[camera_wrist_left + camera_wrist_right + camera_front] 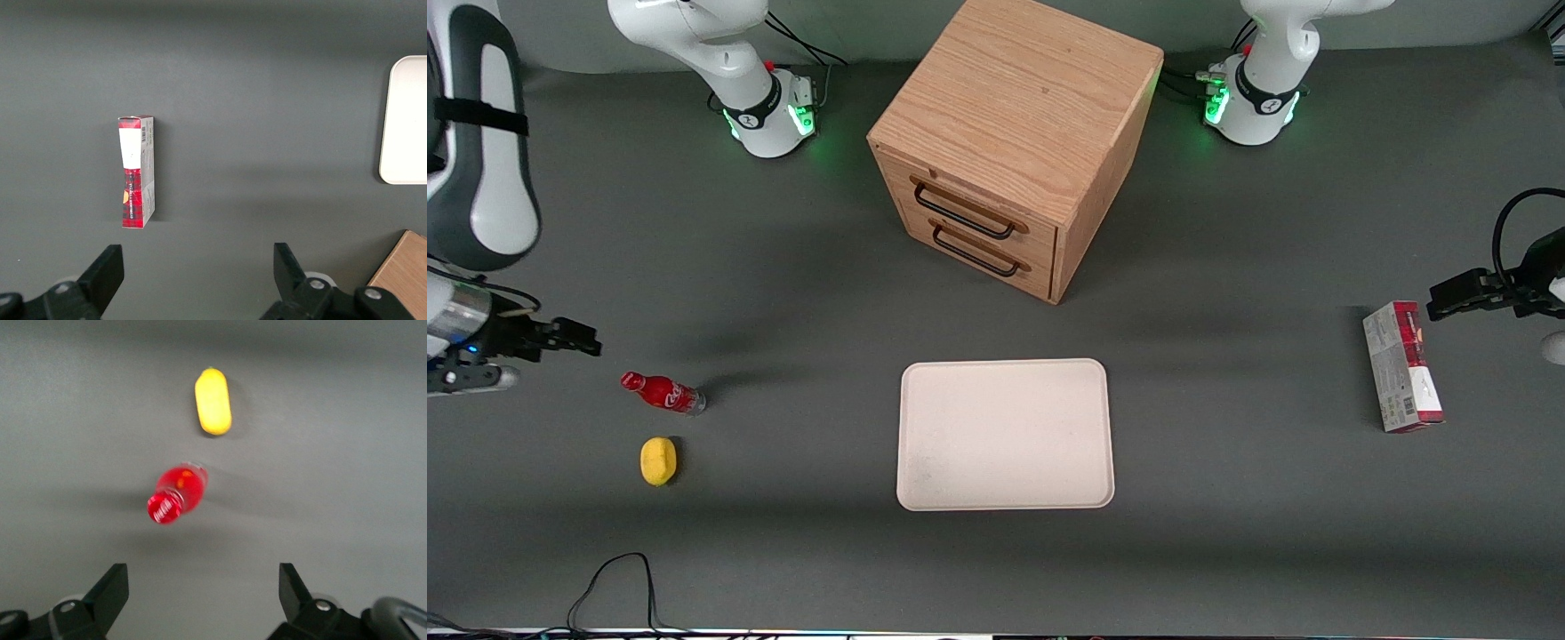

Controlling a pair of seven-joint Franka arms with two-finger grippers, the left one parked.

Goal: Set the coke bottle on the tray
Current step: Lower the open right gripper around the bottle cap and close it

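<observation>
Front view: gripper [591,341] at the working arm's end of the table, fingers spread wide, nothing between them, touching nothing; coke bottle [663,393] stands on the grey table [1227,533] near the gripper, a bit nearer the camera than it, tilted in appearance with cap toward the gripper; yellow lemon-like lump [658,461] just beside the bottle, nearer the camera, not touching; tray [1005,435] well apart from the bottle, toward table centre, bare, flat, in front of the wooden two-drawer cabinet [1009,142]; bare table between bottle and tray; red-and-grey carton [1401,366] toward the parked arm's end, well apart from the tray.

Right wrist view: gripper [203,597] fingers wide apart, empty; bottle [177,492] seen cap-first, clear of both fingers; lemon lump [213,401] near the bottle, gap between them; bare table all round the bottle.

Left wrist view: carton [137,171] lying alone on the table; tray corner [403,120] at frame edge, cabinet corner [405,277] near it.
</observation>
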